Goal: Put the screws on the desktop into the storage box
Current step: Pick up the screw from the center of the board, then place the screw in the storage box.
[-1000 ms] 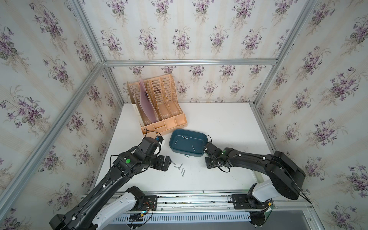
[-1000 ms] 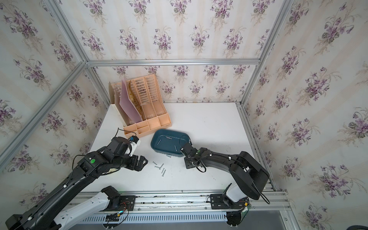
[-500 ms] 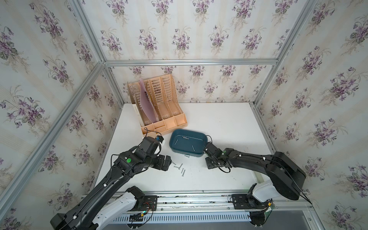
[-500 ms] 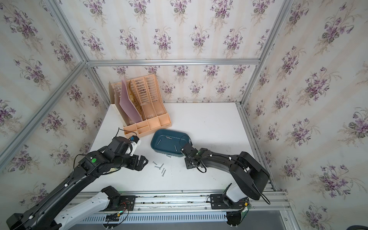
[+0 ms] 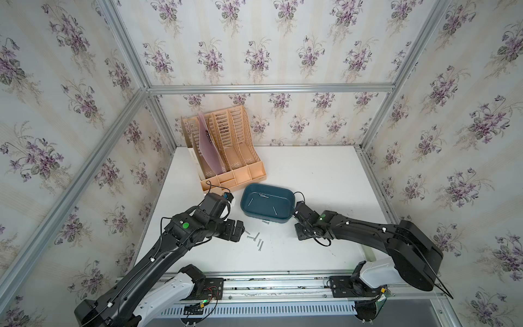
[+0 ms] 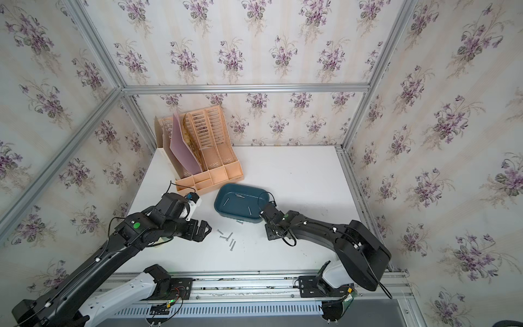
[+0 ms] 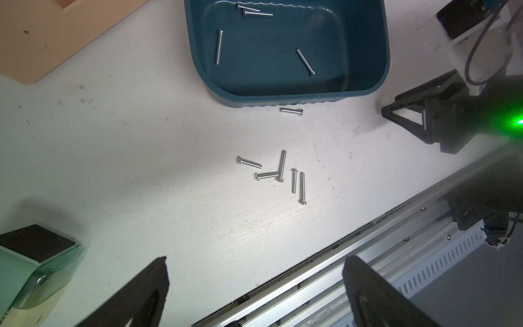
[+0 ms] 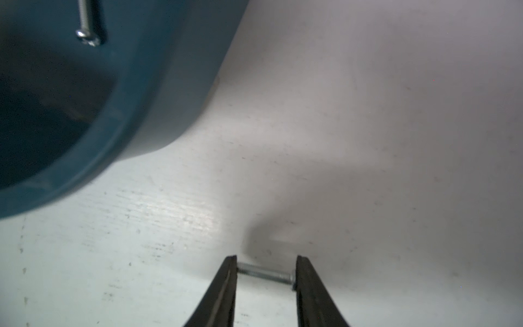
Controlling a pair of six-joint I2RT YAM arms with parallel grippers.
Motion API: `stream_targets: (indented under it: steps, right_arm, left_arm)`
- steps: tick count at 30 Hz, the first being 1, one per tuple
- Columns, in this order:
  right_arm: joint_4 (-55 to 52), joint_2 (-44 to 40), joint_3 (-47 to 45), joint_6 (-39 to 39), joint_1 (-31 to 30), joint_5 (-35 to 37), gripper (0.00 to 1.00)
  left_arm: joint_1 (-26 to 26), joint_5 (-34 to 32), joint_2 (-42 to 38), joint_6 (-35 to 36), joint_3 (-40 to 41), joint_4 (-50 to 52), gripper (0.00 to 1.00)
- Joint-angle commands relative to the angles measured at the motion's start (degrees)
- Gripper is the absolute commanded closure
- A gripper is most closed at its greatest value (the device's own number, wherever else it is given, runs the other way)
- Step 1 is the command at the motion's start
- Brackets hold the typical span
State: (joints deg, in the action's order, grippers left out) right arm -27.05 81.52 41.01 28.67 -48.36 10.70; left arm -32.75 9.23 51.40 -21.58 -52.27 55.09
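The dark teal storage box (image 5: 264, 220) sits mid-desktop (image 5: 311, 175) with a few screws (image 7: 218, 48) inside. Several loose screws (image 5: 256, 239) lie in a cluster in front of it, and one screw (image 7: 291, 111) rests against its front wall. My left gripper (image 5: 240, 228) hangs open just left of the cluster, nothing between its fingers (image 7: 158, 271). My right gripper (image 5: 297, 232) is low beside the box's front right corner (image 8: 158, 85). In the right wrist view it (image 8: 266, 264) is shut on a short screw (image 8: 264, 273), held end to end between the fingertips just above the desktop.
A peach slotted file organizer (image 5: 226, 158) with a purple folder stands at the back left, close behind the box. The aluminium front rail (image 5: 254, 280) runs along the near edge. A pale green translucent object (image 7: 36, 266) lies under my left arm.
The right jaws have narrowed onto the short screw. Both arms have stayed almost where they were, and the loose screws have not moved.
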Motion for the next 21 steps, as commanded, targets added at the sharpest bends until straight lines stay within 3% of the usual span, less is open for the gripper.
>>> stream_targets:
  steps: [1, 9, 21]
  right_arm:
    - [-3.0, -2.1, 0.9, -0.5, 0.1, 1.2, 0.67]
    - [-6.1, -3.9, 8.9, -3.6, 0.1, 1.3, 0.67]
    - [-3.2, 7.2, 22.1, -9.9, 0.1, -0.8, 0.68]
  left_arm:
    - [0.1, 0.3, 0.4, 0.1, 0.0, -1.1, 0.01]
    - [0.1, 0.4, 2.7, -0.9, 0.1, -1.4, 0.01]
    - [0.1, 0.3, 3.1, -2.5, 1.1, -1.6, 0.01]
